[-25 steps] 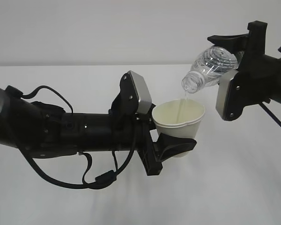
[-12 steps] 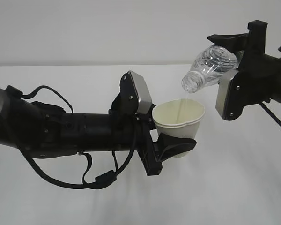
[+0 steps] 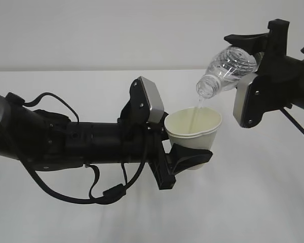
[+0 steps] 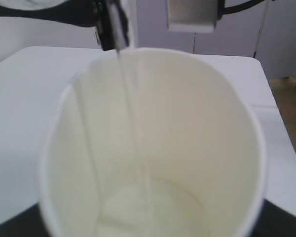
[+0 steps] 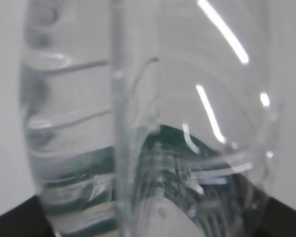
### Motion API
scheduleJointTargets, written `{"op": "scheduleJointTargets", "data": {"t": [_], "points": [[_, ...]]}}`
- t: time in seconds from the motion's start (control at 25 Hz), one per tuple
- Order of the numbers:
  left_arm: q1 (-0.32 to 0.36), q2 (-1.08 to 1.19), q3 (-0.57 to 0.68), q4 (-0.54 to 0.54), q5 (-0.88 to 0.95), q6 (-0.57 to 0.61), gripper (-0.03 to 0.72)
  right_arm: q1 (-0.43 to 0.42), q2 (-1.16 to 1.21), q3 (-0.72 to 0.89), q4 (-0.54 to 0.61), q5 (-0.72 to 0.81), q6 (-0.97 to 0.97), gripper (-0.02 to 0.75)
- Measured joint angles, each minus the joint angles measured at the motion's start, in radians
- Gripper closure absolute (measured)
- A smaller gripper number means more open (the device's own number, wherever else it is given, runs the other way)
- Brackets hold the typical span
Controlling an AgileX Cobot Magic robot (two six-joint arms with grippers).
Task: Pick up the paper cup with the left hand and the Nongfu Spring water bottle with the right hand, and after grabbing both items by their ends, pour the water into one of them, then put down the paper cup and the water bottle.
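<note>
Pour under way. Left gripper [image 3: 190, 154] closed round the lower part of the paper cup [image 3: 193, 127], jaws wrapping its base, cup upright and held clear above the white table [image 3: 253, 202]; the rim looks slightly dented on the near side where it is squeezed. Right gripper [image 3: 253, 55] clamped on the base end of the water bottle [image 3: 227, 68], which is tipped neck-down toward the left, mouth just above the cup's far rim. A thin stream of water [image 3: 197, 109] falls from the neck into the cup; the left wrist view shows it running down the inner wall to a shallow pool at the bottom. The right wrist view shows only ribbed clear plastic and a patch of green label [image 5: 172, 148], so the amount left in the bottle cannot be told there; from outside the bottle looks mostly empty. To do this step well, I judge: keep the cup level and still, keep the mouth over the cup's opening rather than at its edge, and tilt slowly so the stream stays thin and does not overshoot. Squeezing the cup harder risks buckling it. Nothing else lies on the table; the plain wall [image 3: 91, 30] stands behind. Only the two arms crowd each other, the cup rim sitting close beside the right arm's grey plate [image 3: 245, 104].
</note>
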State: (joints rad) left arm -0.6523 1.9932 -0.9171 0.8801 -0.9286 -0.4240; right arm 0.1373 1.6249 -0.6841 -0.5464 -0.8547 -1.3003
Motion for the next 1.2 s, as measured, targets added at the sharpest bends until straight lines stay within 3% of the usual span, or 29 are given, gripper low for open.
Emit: {"op": "scheduleJointTargets", "data": {"t": [1.2], "points": [[0.000,0.000,0.000,-0.015,0.001,0.000,0.258,0.000,0.000,-0.009,-0.002,-0.013,-0.007,0.254]]}}
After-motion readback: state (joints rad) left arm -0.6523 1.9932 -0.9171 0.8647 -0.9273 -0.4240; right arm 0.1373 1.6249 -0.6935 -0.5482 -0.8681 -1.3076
